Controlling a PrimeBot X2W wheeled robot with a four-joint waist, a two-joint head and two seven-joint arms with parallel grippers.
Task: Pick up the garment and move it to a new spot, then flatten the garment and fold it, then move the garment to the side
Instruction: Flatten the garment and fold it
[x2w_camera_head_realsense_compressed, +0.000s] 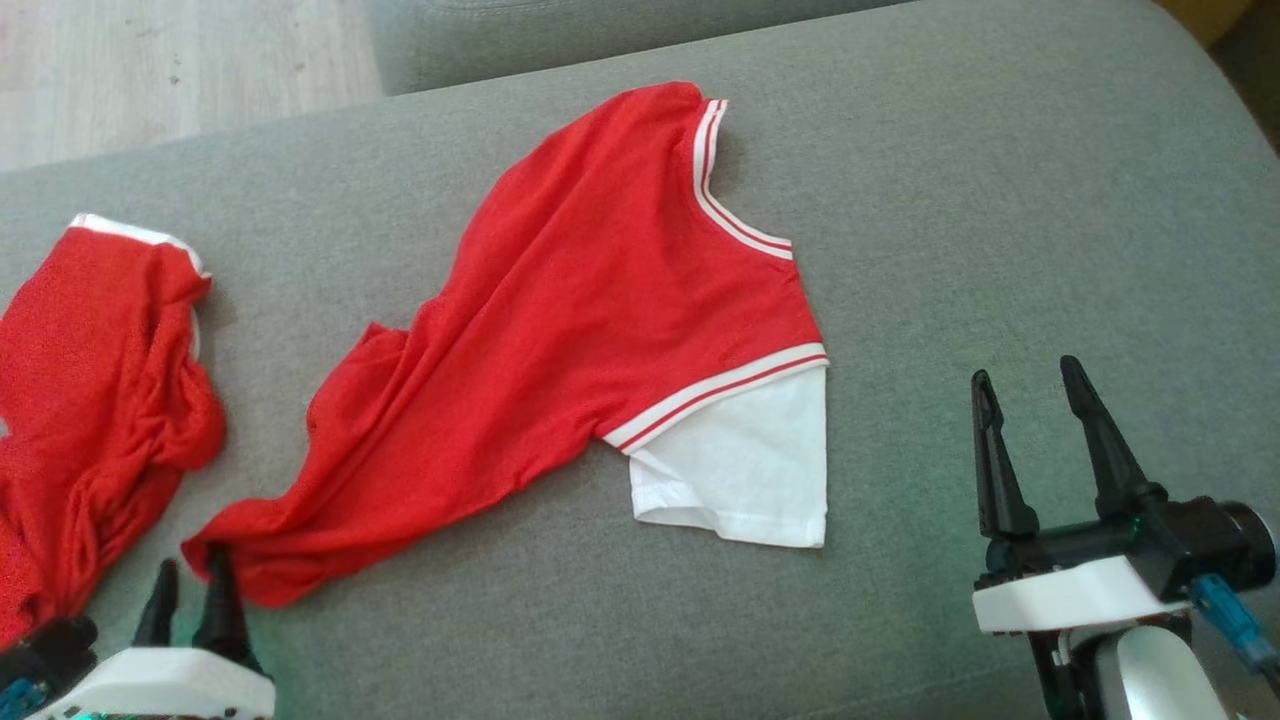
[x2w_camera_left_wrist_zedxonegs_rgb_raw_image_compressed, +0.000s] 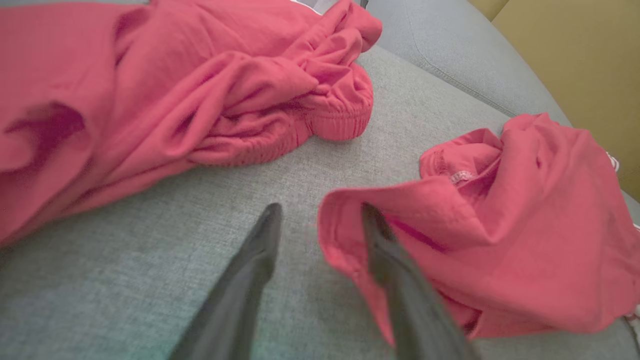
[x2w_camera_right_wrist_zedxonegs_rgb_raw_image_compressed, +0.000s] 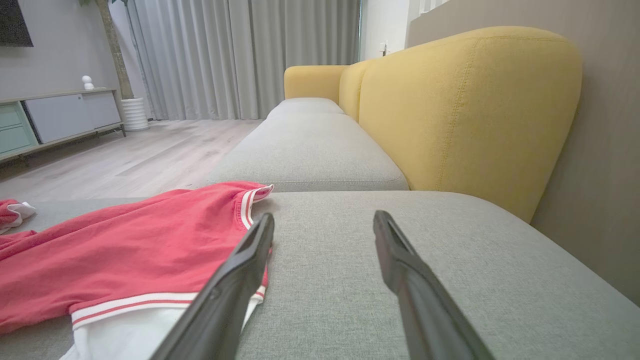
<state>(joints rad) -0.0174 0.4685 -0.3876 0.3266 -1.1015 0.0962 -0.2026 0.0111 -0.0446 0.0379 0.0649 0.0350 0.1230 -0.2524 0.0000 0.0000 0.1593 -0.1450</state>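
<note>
Lying rumpled mid-cushion on the grey sofa (x2w_camera_head_realsense_compressed: 1000, 250), the red T-shirt (x2w_camera_head_realsense_compressed: 600, 300) likely needs flattening next: regrip and draw outward. Left pincer (x2w_camera_head_realsense_compressed: 190, 592) released, one finger touching the near-left hem (x2w_camera_head_realsense_compressed: 250, 575); right pincer (x2w_camera_head_realsense_compressed: 1030, 400) released, empty, near the white sleeve (x2w_camera_head_realsense_compressed: 740, 470)

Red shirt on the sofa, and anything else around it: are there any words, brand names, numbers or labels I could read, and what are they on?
No text anywhere can be read.
Red shirt: plain cloth with white-and-red striped trim, no print or logo.
Small pale tag on a fold of its crumpled end, in the left wrist view: too blurred to read.
Second red garment: no writing visible.
</note>
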